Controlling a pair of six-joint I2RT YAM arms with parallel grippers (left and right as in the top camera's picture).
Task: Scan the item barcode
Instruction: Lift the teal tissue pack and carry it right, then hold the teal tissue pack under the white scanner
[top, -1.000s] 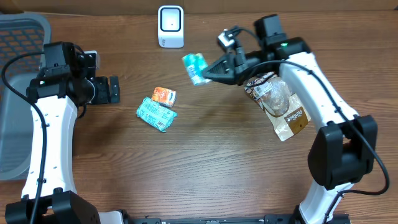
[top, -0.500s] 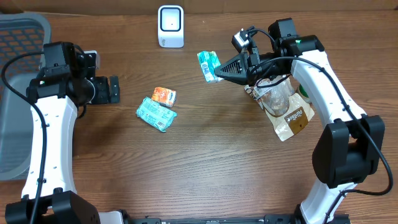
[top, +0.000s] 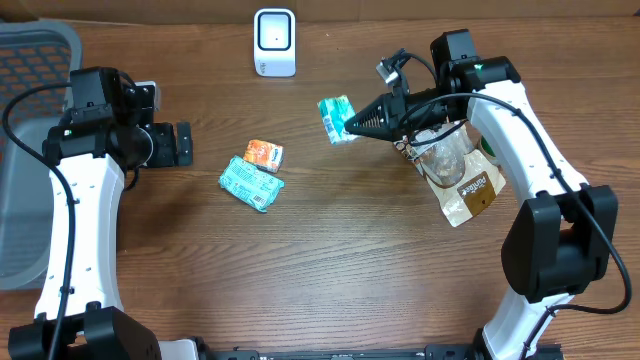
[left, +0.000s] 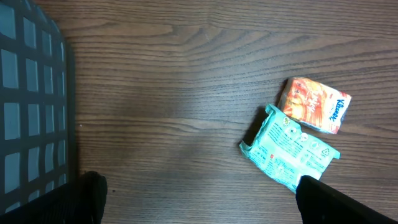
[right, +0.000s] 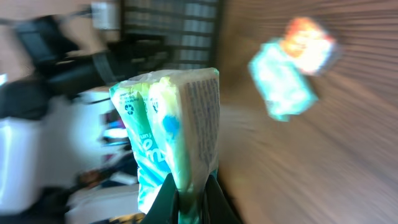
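Teal tissue packet (top: 336, 118) sits pinched in my right gripper (top: 352, 121), jaws clamped tight on one end. It is held above the desk (top: 330, 260) toward its far edge, right of the white scanner (top: 274, 42). My left gripper (top: 183, 144) hangs spread wide and empty near the left edge, beside the grey basket (top: 30, 150).
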